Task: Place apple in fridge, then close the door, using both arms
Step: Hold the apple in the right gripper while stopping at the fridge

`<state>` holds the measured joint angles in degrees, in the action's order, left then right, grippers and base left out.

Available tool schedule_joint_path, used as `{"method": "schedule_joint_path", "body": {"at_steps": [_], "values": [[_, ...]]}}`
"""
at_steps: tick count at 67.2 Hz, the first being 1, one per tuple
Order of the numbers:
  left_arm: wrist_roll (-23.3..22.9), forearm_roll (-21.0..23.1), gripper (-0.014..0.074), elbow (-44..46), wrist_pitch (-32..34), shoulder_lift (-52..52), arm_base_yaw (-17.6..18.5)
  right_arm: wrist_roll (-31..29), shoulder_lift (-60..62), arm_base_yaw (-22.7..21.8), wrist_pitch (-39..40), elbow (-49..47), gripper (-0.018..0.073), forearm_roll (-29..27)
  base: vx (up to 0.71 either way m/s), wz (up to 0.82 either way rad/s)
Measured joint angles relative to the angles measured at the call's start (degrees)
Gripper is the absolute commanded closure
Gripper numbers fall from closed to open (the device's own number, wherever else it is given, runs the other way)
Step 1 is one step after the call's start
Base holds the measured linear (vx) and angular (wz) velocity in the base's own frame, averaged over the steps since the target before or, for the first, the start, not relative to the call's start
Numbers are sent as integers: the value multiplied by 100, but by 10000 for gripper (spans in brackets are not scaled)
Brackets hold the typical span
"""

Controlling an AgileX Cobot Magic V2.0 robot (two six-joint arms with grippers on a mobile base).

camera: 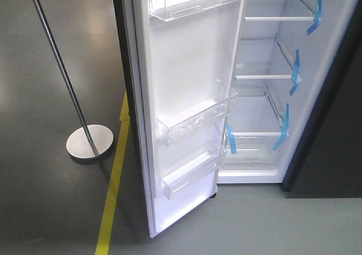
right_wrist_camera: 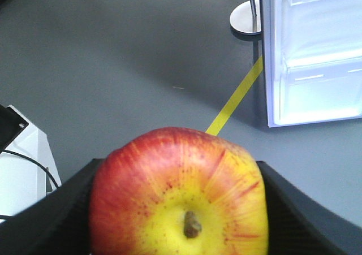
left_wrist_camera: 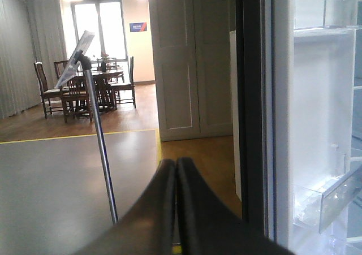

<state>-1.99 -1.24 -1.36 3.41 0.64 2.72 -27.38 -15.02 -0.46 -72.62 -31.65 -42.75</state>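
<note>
The small round red apple (right_wrist_camera: 175,176), yellow around its brown stem, sits in my right gripper (right_wrist_camera: 180,224). The black fingers (right_wrist_camera: 56,218) press against both of its sides, parted only as wide as the fruit, and the stem end faces the wrist camera. I hold it above the dark grey floor (right_wrist_camera: 124,63), outside the fridge and apart from the lower corner of the tall white-lined door (right_wrist_camera: 317,51).

That door stands wide open, its clear plastic shelf bins (camera: 195,122) facing out. Beside it the tall dark grey fridge (camera: 328,142) shows its white interior with white shelves (camera: 263,77) and blue tape strips (camera: 294,74) along their front edges.

A yellow tape line (camera: 113,193) runs across the floor beneath the door's outer edge. A slim metal pole on a round silver base (camera: 89,141) stands just beyond that line.

My left gripper (left_wrist_camera: 176,210) has its black fingers pressed together with nothing between them, and it points past the door's dark edge.
</note>
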Motion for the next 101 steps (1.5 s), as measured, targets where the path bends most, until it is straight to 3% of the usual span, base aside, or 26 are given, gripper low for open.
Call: {"method": "schedule_joint_path", "body": {"at_steps": [101], "values": [[0, 0, 603, 0, 0, 0, 0, 0, 0, 0, 0, 0, 172, 0, 10, 0]]}}
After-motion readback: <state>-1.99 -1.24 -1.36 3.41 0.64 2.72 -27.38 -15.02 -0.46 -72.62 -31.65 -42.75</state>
